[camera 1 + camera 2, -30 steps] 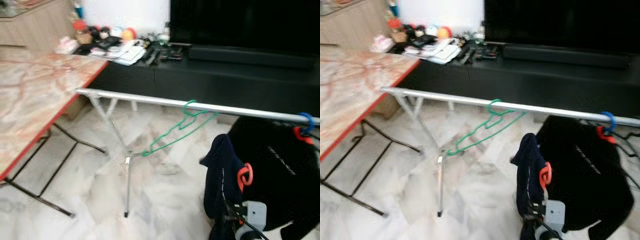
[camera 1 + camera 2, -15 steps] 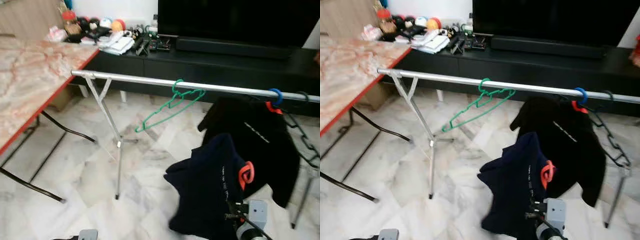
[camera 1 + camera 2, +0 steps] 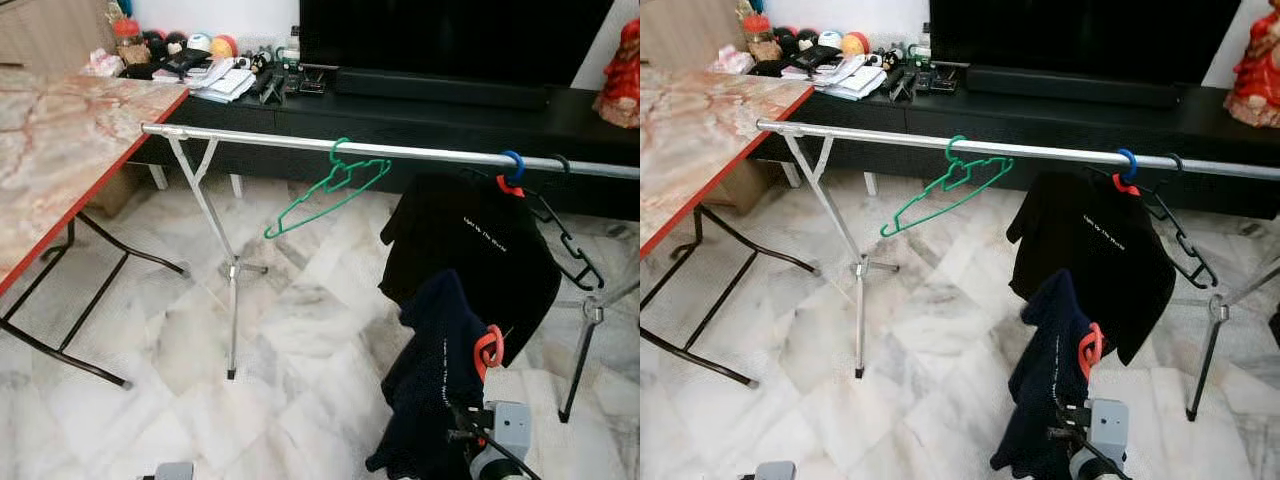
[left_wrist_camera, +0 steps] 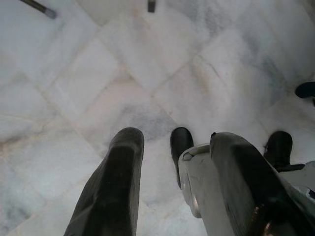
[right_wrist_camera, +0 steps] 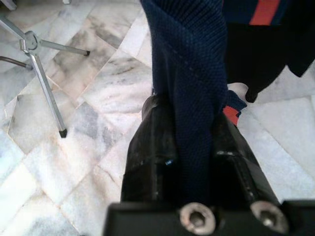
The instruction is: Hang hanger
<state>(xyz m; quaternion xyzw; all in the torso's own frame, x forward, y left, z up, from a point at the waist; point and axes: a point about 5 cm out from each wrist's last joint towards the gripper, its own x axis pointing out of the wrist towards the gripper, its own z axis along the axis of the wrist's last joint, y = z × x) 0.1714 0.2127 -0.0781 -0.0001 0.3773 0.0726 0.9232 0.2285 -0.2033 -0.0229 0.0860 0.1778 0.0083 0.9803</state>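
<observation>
A navy garment [image 3: 440, 370] on an orange hanger [image 3: 488, 351] hangs low at the right, in front of me. My right gripper [image 5: 189, 105] is shut on the garment's fabric from below, its fingers [image 5: 147, 142] pressed against both sides. The silver rail [image 3: 260, 138] of a clothes rack runs across the room above it. On the rail hang an empty green hanger [image 3: 325, 195] and a black T-shirt [image 3: 470, 250] on its own hanger. My left gripper [image 4: 174, 147] hangs open over the marble floor, holding nothing.
A marble-topped table with a red edge [image 3: 60, 150] stands at the left. A black TV console [image 3: 450, 110] with clutter runs behind the rack. A black chain hanger [image 3: 568, 245] hangs at the rail's right end. Rack legs [image 3: 232, 300] stand on the floor.
The camera has swung right and drawn back, so more of the rack shows. The navy garment, spread wide half a second ago, now hangs narrow. My right gripper still holds it.
</observation>
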